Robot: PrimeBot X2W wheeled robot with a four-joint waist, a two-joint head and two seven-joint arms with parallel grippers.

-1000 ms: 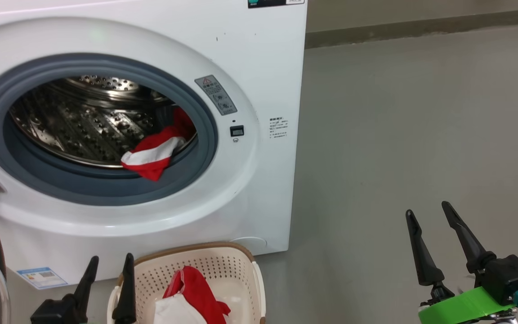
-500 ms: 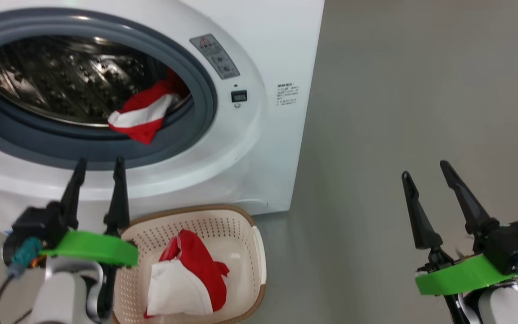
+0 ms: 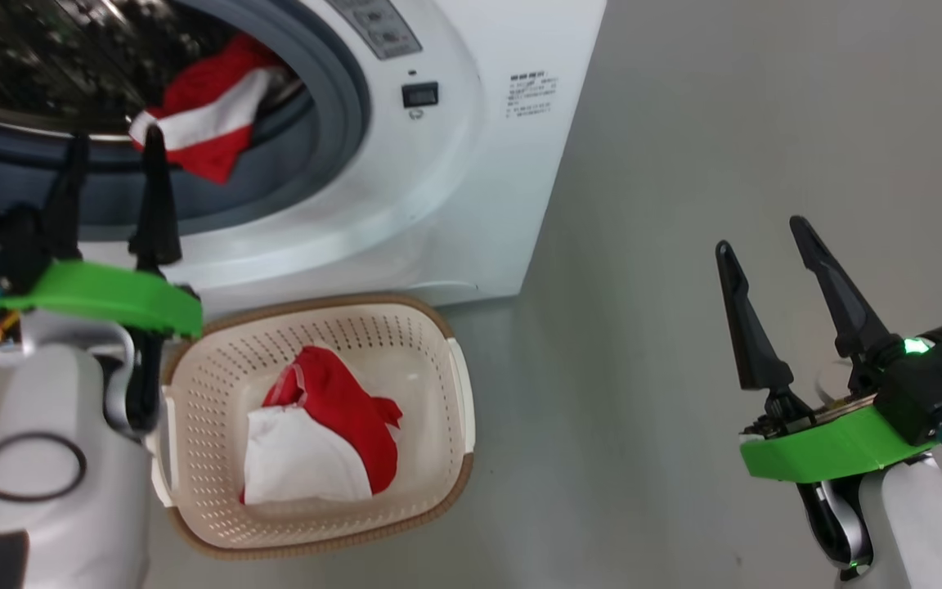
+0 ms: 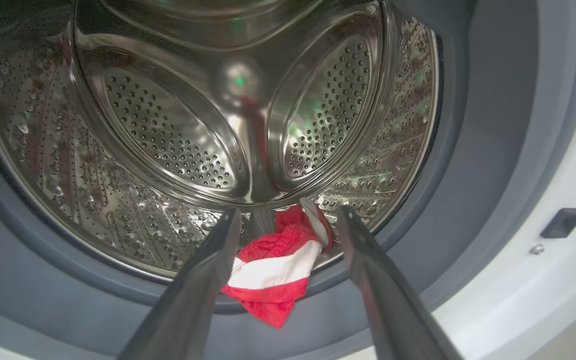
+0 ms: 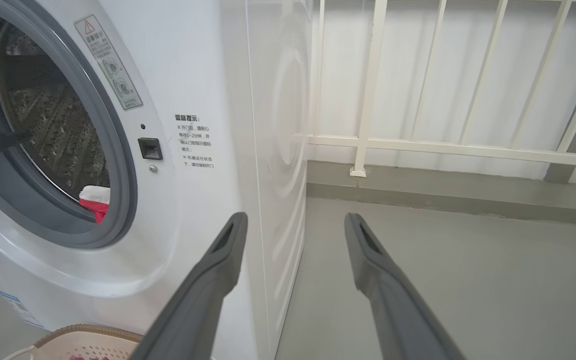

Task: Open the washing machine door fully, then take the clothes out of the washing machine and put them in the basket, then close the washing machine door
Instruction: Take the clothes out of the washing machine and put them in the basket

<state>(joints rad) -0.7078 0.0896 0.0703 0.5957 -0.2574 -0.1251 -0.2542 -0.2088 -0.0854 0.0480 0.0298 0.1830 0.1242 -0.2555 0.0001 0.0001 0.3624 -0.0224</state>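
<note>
Lying just beyond the parted left fingers (image 4: 198, 285) are the clothes (image 4: 273, 272).

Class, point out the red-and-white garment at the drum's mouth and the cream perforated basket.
Red-and-white striped fabric garment (image 4: 273, 270): left wrist view, its white stripe.
Cream perforated plastic basket (image 3: 332, 334): head view, back wall.

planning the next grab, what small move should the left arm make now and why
Probably ease the left gripper forward until its open fingers straddle the red and white garment draped over the grey rubber ring. The garment sits framed between the fingertips, apparently not yet reached.
</note>
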